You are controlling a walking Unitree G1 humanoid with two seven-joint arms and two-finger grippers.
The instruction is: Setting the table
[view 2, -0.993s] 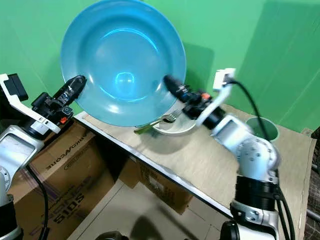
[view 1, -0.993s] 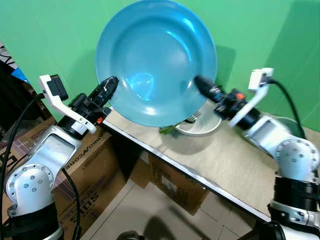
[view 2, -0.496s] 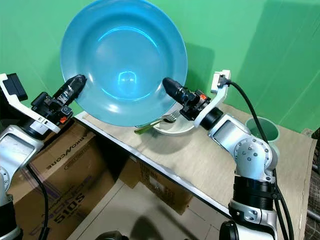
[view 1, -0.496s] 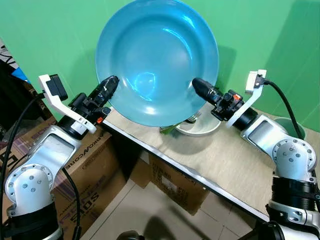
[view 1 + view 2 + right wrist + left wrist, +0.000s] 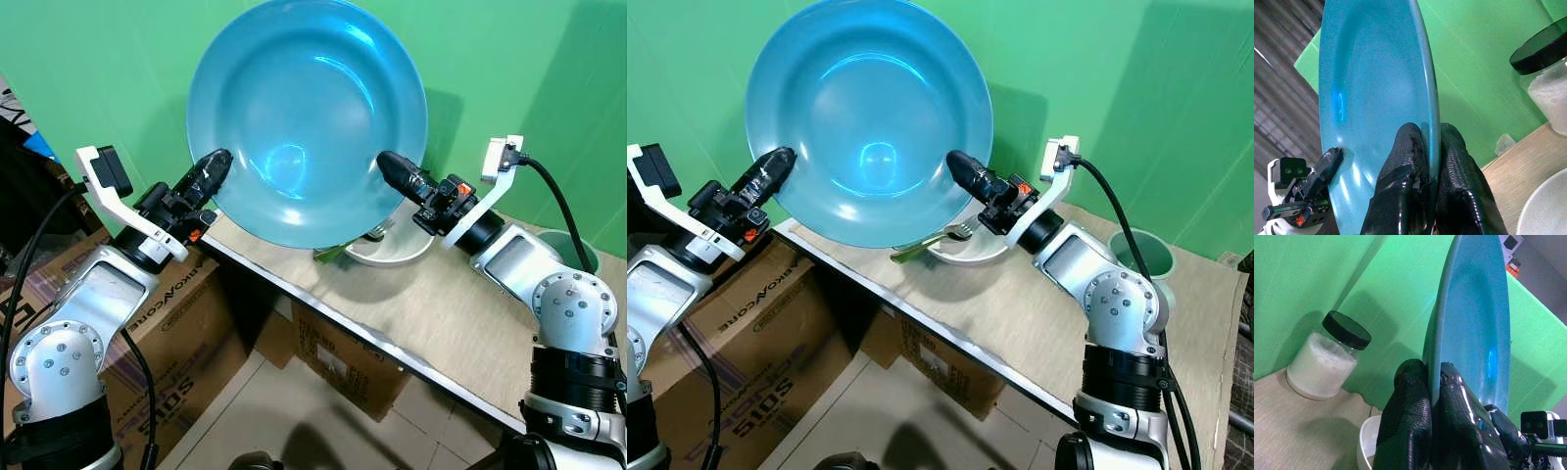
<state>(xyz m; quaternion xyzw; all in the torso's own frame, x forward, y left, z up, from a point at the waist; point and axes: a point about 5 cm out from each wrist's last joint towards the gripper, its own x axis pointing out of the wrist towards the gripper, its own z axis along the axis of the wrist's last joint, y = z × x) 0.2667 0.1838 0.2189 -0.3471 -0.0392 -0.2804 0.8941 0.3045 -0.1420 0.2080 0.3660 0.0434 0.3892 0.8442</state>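
Blue plate (image 5: 306, 117) held upright in the air above the desk's (image 5: 460, 313) near edge, left hand (image 5: 1432, 396) and right hand (image 5: 1425, 161) each pinching its rim; handover step, next the left hand needs to let go and leave it to the right hand.

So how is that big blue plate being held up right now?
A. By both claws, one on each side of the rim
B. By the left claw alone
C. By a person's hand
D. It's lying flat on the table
A: the left claw and the right claw each pinch opposite edges of the blue plate, tilted up above the table.
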